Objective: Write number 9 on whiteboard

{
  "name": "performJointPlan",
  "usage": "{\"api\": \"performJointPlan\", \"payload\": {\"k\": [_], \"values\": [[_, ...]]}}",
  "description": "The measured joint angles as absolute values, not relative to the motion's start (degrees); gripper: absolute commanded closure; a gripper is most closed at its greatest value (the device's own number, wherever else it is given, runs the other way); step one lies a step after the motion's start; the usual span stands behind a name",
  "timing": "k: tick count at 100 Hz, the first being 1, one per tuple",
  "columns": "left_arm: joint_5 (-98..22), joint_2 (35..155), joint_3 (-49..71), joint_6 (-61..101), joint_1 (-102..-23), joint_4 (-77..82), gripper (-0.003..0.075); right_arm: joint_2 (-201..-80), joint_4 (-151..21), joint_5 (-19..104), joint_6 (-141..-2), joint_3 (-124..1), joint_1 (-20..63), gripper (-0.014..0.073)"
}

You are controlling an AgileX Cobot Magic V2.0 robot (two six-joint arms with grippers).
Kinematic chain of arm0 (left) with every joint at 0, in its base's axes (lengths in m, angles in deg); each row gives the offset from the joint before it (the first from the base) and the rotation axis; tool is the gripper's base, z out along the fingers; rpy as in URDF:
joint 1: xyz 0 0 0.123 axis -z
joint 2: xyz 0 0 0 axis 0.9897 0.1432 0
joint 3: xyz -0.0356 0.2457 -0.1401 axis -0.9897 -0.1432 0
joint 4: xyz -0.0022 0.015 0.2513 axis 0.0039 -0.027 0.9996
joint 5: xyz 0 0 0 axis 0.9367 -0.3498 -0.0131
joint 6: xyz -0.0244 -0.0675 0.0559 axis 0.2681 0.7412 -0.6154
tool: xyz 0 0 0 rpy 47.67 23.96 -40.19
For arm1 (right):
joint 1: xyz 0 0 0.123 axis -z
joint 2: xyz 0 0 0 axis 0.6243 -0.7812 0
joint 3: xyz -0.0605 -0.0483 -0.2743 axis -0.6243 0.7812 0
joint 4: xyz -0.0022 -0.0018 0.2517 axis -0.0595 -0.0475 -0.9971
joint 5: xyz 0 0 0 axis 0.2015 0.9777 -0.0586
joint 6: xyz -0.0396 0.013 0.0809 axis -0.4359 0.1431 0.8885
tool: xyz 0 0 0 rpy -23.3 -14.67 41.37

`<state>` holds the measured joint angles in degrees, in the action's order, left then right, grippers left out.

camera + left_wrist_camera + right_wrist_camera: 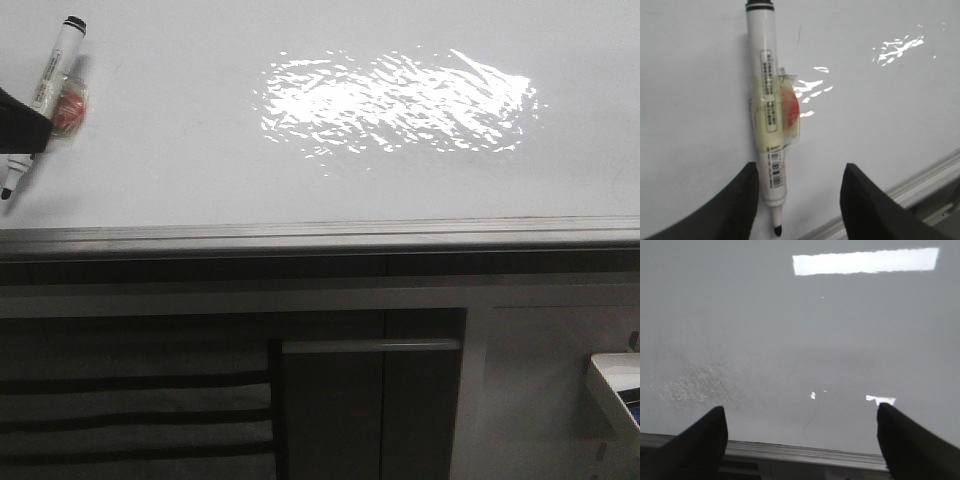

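Observation:
The whiteboard (200,150) is glossy white with a rippled glare patch (395,100). No number 9 shows on it, only faint thin smudges. A white marker pen (52,75) with a yellow tape wrap and a red blob lies on the board at the far left, its black tip (6,193) bare. In the left wrist view the pen (767,125) lies between the fingers, close beside one finger (742,200). My left gripper (801,172) is open over it and shows at the front view's left edge (18,122). My right gripper (800,412) is open and empty above the board (800,340).
The board's grey metal frame edge (320,235) runs along its near side and also shows in the right wrist view (800,455). Grey cabinet panels (370,400) stand below it. A white object (615,385) sits at the lower right.

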<state>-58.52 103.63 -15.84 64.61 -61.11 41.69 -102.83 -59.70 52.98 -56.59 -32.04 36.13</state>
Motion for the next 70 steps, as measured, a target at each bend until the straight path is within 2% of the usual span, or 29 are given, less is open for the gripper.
{"api": "performJointPlan", "payload": {"k": [16,62,70], "values": [[-63.0,108.2,-15.5,64.6,-63.3,41.4,0.0462,-102.8,-59.7,53.0,-56.6,-32.0,36.1,0.0051],[-70.3,113.6,-15.4,64.6,-63.9,41.7,0.0463,-102.8,-59.7,53.0,-56.6,-32.0,36.1,0.0051],[-70.8,113.8,-15.4,64.6,-63.9,41.7,0.0505,-102.8,-59.7,53.0,-56.6,-32.0,36.1,0.0051]]}}
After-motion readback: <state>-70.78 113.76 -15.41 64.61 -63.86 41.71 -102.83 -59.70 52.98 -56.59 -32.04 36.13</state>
